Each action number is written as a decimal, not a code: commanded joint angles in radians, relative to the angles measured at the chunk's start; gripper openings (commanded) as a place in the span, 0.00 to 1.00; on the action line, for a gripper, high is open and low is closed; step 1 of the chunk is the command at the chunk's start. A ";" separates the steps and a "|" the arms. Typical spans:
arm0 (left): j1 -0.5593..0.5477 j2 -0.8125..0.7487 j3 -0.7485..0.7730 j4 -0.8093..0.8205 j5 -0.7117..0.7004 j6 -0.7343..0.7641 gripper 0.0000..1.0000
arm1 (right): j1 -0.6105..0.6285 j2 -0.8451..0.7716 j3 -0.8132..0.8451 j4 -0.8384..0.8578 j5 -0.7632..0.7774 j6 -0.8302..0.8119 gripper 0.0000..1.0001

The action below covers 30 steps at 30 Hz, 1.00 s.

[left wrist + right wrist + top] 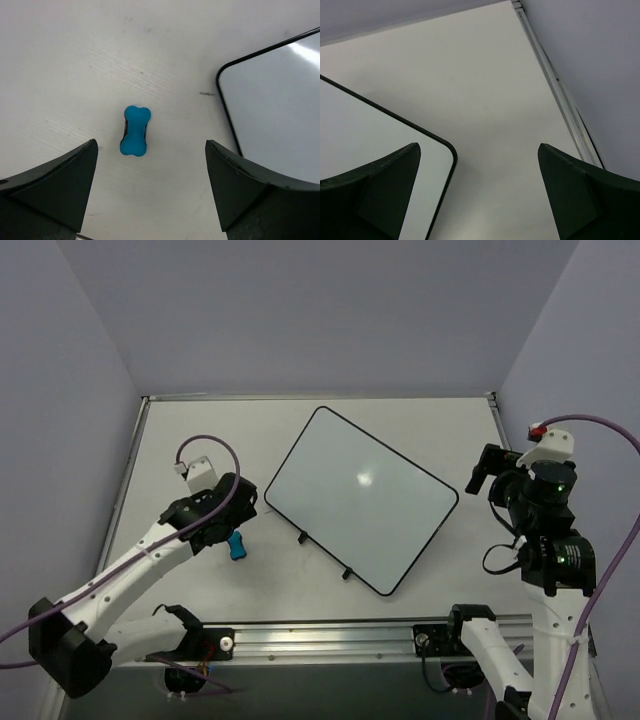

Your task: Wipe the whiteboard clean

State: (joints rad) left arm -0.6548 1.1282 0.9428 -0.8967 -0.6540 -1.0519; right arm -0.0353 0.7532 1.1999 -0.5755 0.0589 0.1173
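Observation:
The whiteboard (360, 496) lies tilted in the middle of the table, glossy white with a thin black rim and two small black feet on its near edge; no marks show on it. One rounded corner appears in the left wrist view (280, 100), another in the right wrist view (380, 140). A small blue eraser (135, 131) rests on the table left of the board, also seen from above (236, 545). My left gripper (151, 192) hangs open just above it, nothing between its jaws. My right gripper (479, 187) is open and empty, raised beside the board's right corner.
The table's raised metal rail (555, 80) runs along the right edge, with the lilac wall beyond. An aluminium rail (330, 635) holding both arm bases crosses the near edge. Purple cables (205, 445) loop from each wrist.

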 commanded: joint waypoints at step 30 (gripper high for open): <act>0.224 -0.665 0.082 0.102 -0.144 0.725 0.94 | 0.187 -0.373 0.061 -0.135 0.384 -0.108 1.00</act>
State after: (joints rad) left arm -0.4385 0.4419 1.0241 -0.8482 -0.8215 -0.3492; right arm 0.1452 0.3676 1.2472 -0.7212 0.4110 0.0269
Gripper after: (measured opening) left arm 0.940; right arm 0.996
